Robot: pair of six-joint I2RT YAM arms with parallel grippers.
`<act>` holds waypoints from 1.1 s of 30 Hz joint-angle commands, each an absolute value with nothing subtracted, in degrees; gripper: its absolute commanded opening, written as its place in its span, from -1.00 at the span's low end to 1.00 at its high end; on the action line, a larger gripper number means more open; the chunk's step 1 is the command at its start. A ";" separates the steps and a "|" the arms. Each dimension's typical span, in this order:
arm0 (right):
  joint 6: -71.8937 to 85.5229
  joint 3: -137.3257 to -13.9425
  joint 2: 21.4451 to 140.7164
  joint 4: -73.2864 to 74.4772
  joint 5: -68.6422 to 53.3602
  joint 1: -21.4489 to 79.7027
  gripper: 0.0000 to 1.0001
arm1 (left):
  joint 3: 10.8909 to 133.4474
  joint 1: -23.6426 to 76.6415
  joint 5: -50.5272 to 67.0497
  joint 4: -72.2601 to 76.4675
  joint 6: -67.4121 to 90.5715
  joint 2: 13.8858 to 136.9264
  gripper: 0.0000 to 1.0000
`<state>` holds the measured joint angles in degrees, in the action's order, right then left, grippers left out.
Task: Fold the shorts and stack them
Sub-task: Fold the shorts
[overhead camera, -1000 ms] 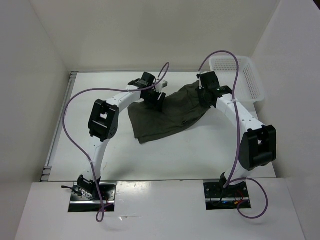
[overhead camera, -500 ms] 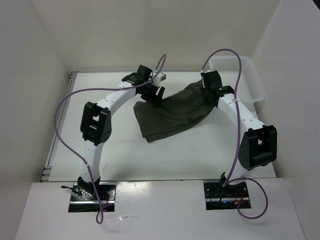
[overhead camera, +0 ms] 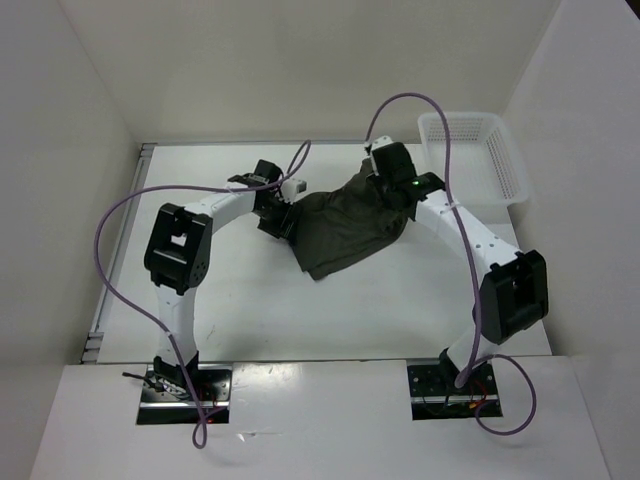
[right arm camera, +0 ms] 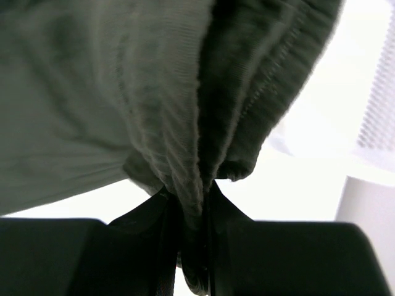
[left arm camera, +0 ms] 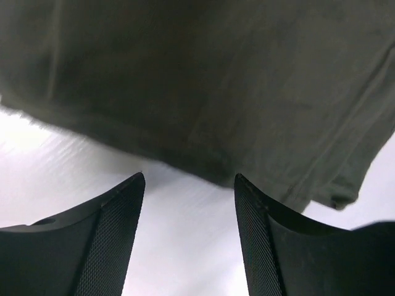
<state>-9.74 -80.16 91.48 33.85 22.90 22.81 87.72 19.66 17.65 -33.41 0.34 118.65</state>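
While the right gripper (right arm camera: 188, 206) pinches the shorts (overhead camera: 345, 225) at one o'clock mid-fold, the left gripper (left arm camera: 188, 180), wide and empty, should take their nine-o'clock edge

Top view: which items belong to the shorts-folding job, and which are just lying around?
In the job:
- shorts, bunched mid-table
- right gripper, shut on a fold of the shorts
- left gripper, open at the shorts' left edge, holding nothing

Just there:
- white mesh basket, far right corner
- purple cables running along both arms
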 commanded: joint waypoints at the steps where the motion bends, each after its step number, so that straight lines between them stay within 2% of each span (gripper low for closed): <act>1: -9.41 -79.02 91.05 31.99 21.54 27.67 -1.00 | 88.85 20.04 19.24 -32.08 0.00 122.86 0.34; 3: -9.40 -77.88 91.75 31.99 20.31 31.45 -1.00 | 90.34 20.04 19.25 -32.08 0.00 125.41 0.27; 9: -6.86 -81.90 96.14 31.99 14.87 41.12 -1.00 | 96.32 18.37 19.25 -32.08 0.00 131.39 -0.27; 14: -3.61 -85.25 103.95 31.46 9.50 45.70 -0.96 | 100.81 16.18 21.53 -34.37 0.00 133.76 -0.37; 20: 1.23 -94.55 111.87 30.23 3.96 45.70 -0.78 | 100.81 16.17 22.15 -34.37 0.00 133.77 -0.35; 21: 1.23 -95.44 113.54 30.23 3.09 45.70 -0.69 | 100.81 15.56 22.15 -34.37 0.00 133.77 -0.35; 22: 1.84 -96.15 114.25 29.63 1.34 45.70 -0.41 | 101.51 15.56 22.15 -34.89 0.00 133.77 -0.30; 23: 1.85 -97.72 114.26 29.62 0.27 45.70 -0.26 | 102.64 14.86 21.63 -34.89 0.00 133.77 -0.25; 25: 1.85 -99.13 115.05 28.92 -4.88 45.70 0.00 | 103.27 13.01 21.62 -36.38 0.00 133.77 -0.10; 28: -0.07 -102.82 114.26 27.78 -13.24 45.70 0.22 | 103.97 9.15 21.09 -36.91 0.00 132.54 0.09; 29: -0.70 -104.22 113.30 27.77 -18.49 46.23 0.39 | 103.97 8.10 21.09 -36.91 0.00 131.76 0.13; 33: -2.28 -103.90 109.35 27.77 -22.32 46.23 0.46 | 103.97 3.52 17.42 -37.44 0.00 127.90 0.27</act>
<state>-0.78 -101.91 114.24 30.68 -14.63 45.80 103.74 6.98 23.20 -34.41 1.54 130.19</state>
